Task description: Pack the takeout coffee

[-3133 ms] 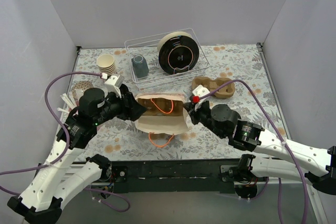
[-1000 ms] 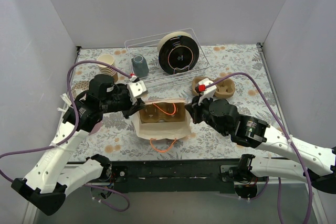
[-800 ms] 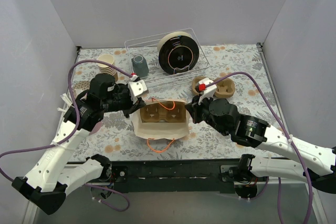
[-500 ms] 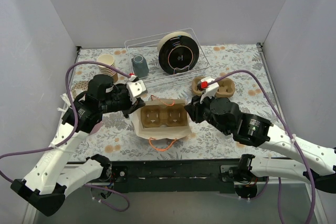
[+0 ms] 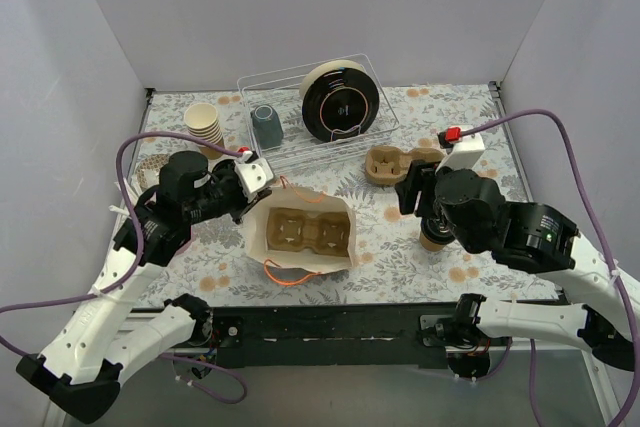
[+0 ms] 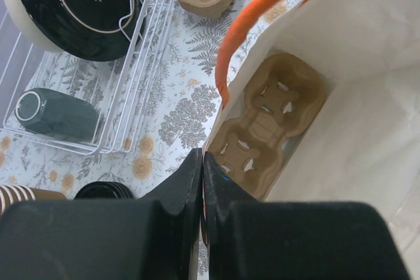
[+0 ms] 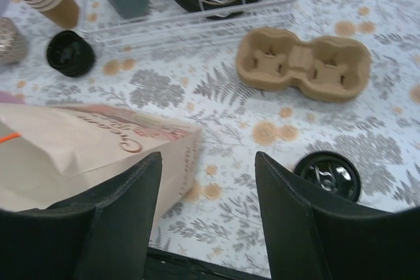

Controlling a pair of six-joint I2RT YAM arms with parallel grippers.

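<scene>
Nothing was packed yet. The bag stood open at centre with a carrier inside, its 2 wells empty. 1 coffee stood outside it, to the right, lid on. My left pincer was pressed together, seemingly pinching the bag's left rim. My right pincer was spread, holding nothing. 1 second before, it sat shut at the bag's right rim. It had since let go and swung right, toward the coffee.
</scene>
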